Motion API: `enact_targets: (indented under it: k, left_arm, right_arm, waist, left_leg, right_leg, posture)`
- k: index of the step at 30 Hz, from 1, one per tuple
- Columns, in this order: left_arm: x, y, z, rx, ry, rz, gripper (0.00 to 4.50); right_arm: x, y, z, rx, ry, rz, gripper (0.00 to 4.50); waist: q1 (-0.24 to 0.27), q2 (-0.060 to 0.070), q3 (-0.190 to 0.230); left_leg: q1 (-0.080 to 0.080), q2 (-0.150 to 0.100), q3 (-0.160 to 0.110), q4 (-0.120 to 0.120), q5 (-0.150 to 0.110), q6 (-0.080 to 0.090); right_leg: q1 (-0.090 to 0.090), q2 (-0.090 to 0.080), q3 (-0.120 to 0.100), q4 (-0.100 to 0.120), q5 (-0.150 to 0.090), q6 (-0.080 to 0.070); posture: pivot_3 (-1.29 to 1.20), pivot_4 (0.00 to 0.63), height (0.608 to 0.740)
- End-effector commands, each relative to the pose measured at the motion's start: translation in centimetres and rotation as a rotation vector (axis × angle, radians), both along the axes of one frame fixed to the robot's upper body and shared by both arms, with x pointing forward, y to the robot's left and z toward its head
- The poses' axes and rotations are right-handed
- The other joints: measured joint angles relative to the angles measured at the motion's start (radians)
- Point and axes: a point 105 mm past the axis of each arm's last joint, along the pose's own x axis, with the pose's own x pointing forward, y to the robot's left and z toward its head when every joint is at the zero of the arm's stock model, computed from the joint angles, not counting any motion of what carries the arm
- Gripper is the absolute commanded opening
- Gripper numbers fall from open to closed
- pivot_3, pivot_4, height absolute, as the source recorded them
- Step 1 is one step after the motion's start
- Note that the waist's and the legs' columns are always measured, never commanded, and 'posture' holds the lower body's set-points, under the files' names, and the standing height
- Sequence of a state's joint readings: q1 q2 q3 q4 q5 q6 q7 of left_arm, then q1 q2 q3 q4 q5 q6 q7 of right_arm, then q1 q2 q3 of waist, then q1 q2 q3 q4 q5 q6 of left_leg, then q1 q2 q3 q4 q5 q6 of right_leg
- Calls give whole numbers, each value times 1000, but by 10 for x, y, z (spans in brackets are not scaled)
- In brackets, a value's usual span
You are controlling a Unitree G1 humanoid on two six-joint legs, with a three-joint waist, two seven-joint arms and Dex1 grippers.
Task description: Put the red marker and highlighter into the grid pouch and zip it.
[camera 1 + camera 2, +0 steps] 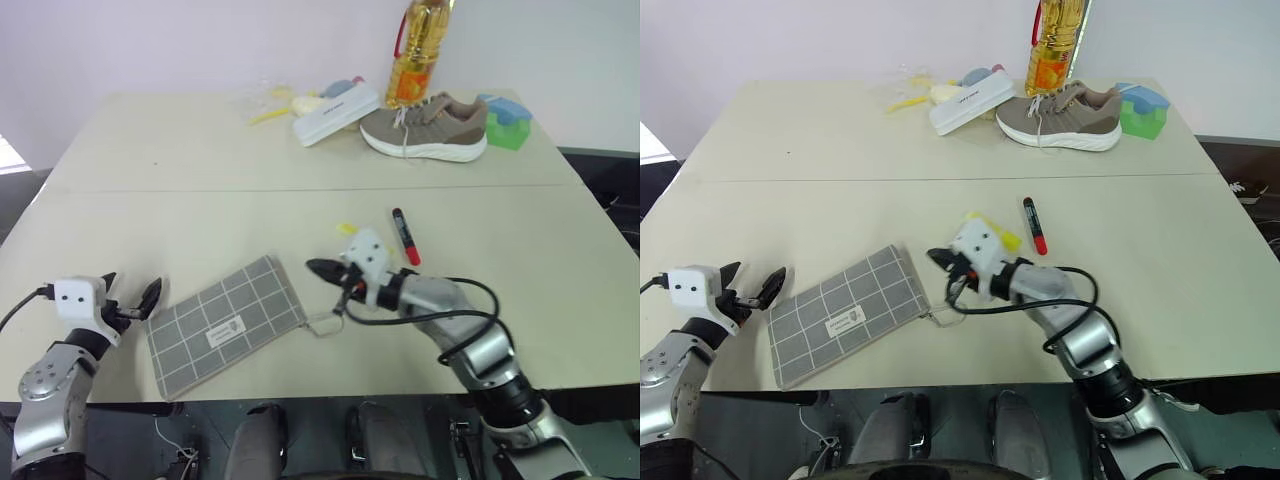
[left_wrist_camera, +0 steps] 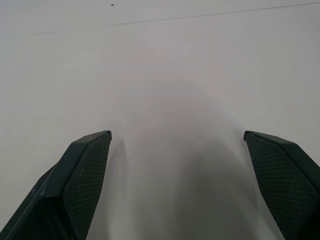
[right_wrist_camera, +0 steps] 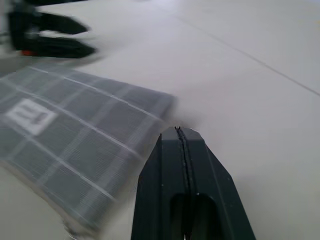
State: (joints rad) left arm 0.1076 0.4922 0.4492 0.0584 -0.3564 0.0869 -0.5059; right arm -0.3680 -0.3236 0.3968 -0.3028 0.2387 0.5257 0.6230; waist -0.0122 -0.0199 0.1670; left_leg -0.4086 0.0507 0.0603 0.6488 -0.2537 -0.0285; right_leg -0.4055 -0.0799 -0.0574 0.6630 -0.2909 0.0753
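Here the pouch [image 1: 228, 326] lies flat near the front edge of the table [image 1: 200, 180], closed, label up, its cord pull [image 1: 322, 322] trailing off the corner nearest the right gripper [image 1: 318, 268]. That gripper hangs just above the pull end with its fingers pressed together on nothing. The left gripper [image 1: 130, 300] sits just off the pouch's other end, jaws spread wide and empty. The marker [image 1: 404, 236] lies on the bare table beyond the right arm, apart from the pouch; the highlighter [image 1: 1002, 237] is mostly hidden behind the right wrist — only a yellow bit shows beside it. By the look of it the pouch is thin, limp fabric: light, likely to slide or bunch if the zip is tugged without the far end pinned, so I would hold it at the left short edge and pull by the cord loop. The marker looks stiff, smooth and prone to roll — best pinched across the middle of the barrel.
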Motion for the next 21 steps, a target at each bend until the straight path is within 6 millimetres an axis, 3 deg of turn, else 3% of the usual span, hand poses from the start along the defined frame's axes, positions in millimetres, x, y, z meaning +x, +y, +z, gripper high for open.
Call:
enact_targets:
  k: [1,3,8,11,16,21]
  left_arm:
    - [-2,2,12,34,-44,-1,4500]
    - [-6,1,11,41,-39,-7,4500]
    - [-11,3,10,48,-29,-3,4500]
    - [-13,4,11,59,-25,-7,4500]
    - [-22,7,21,138,-15,-61,4500]
    - [-54,-9,20,502,122,-433,4500]
  right_arm:
    - [-3,17,1,5,24,69,22]
    - [-1,18,-15,-80,65,86,22]
    - [-3,30,-22,-132,95,154,22]
    - [0,34,-40,-198,173,123,22]
    - [2,20,-68,-328,270,33,22]
    - [1,19,-62,-302,256,45,22]
  waist:
    - [-1,0,0]
    - [-2,0,0]
    - [-2,0,0]
    - [-6,0,0]
    - [-6,-1,-1]
    - [-5,-2,-2]
  left_leg:
    - [0,0,0,0,0,0]
    - [0,0,0,0,0,0]
    - [0,0,0,0,0,0]
    - [0,1,0,0,0,0]
    - [1,1,0,-1,0,0]
    - [1,1,0,-1,0,0]
  right_leg:
    - [0,0,0,0,0,0]
    - [0,0,0,0,0,0]
    - [0,0,0,0,0,0]
    - [0,0,0,0,0,0]
    - [-1,-2,0,0,0,0]
    - [-2,-4,0,0,-2,-4]
  posture:
    - [0,150,740]
    - [0,150,740]
    - [0,150,740]
    - [0,150,740]
    - [0,150,740]
    - [0,150,740]
